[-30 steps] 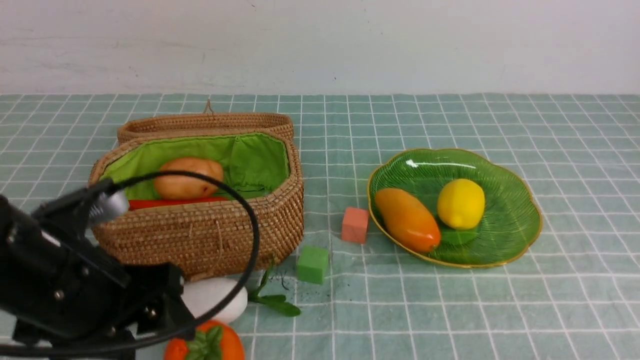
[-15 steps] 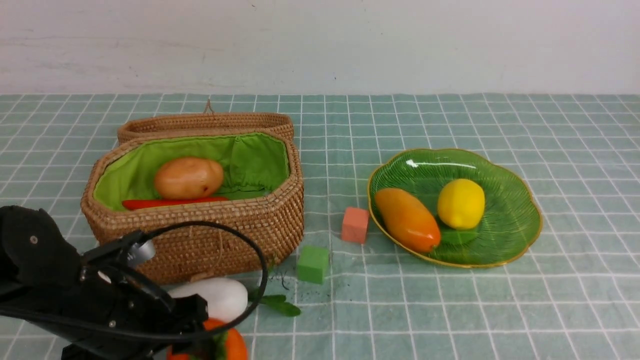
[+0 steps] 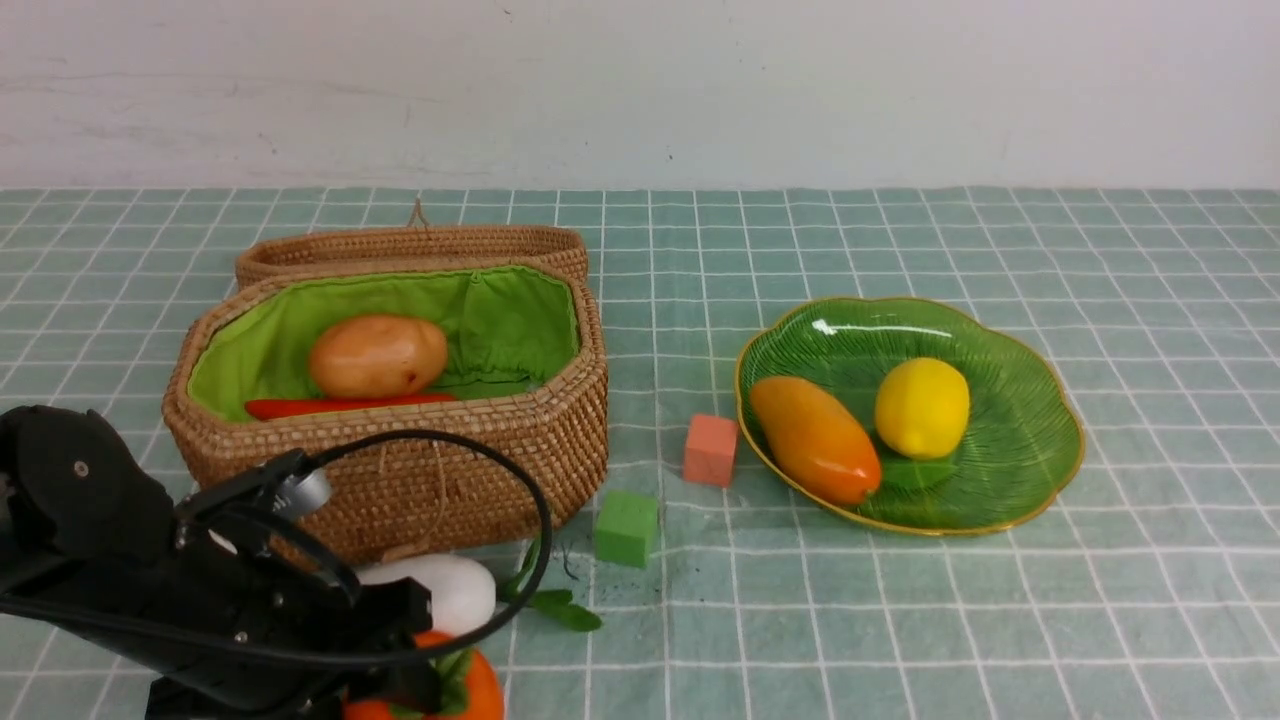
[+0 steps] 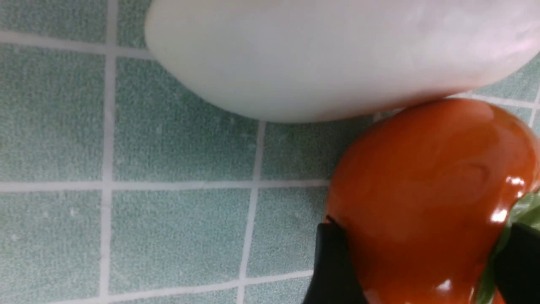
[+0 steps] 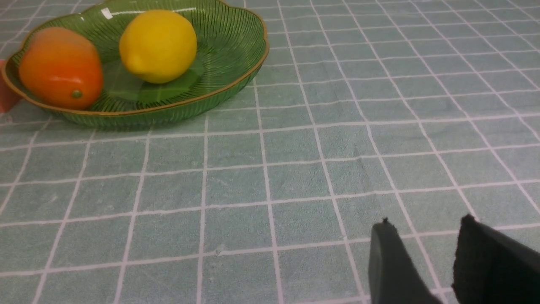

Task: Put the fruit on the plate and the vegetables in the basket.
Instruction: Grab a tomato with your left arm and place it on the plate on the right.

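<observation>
The orange persimmon [image 3: 482, 692] with its green cap lies at the table's front edge, touching the white radish [image 3: 452, 590]. My left gripper [image 3: 405, 685] is shut on the persimmon [image 4: 422, 181], one finger on each side; the radish [image 4: 337, 55] lies just beyond. The mango [image 3: 815, 438] and lemon [image 3: 921, 408] lie on the green plate [image 3: 1050, 400]. The potato [image 3: 377, 355] and red pepper [image 3: 340, 407] lie in the open basket [image 3: 450, 460]. My right gripper [image 5: 426, 223] is open and empty over bare cloth, near the plate [image 5: 236, 84]. The eggplant is not visible.
A small orange cube [image 3: 711, 450] and a small green cube [image 3: 626, 527] sit between basket and plate. Loose green leaves [image 3: 555, 605] lie in front of the basket. The basket's lid [image 3: 410, 245] lies open behind it.
My left arm has come down from in front of the basket to the table's front edge and its fingers now hold the persimmon, which has shifted slightly right.
</observation>
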Robot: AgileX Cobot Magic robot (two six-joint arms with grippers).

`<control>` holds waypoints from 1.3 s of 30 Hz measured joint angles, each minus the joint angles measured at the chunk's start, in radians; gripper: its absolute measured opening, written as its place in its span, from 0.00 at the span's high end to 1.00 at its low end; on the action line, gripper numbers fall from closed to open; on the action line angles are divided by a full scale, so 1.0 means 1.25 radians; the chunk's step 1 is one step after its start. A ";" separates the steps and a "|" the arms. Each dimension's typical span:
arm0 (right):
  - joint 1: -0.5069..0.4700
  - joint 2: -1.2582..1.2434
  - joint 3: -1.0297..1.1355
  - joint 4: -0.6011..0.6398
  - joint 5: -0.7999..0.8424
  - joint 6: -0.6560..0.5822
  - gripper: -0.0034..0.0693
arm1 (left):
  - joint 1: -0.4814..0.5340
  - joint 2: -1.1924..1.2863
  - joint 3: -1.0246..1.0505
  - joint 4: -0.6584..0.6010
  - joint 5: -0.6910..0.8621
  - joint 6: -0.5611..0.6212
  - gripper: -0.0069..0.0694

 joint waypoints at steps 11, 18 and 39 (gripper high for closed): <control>0.000 0.000 0.000 0.000 0.000 0.000 0.62 | 0.000 0.000 0.000 -0.038 0.000 0.059 0.31; 0.000 0.000 0.000 0.000 0.000 0.000 0.62 | 0.000 0.008 0.003 -0.123 0.000 0.143 0.46; 0.000 0.000 0.000 -0.001 0.000 0.001 0.62 | 0.000 0.011 0.005 -0.266 0.023 0.281 0.46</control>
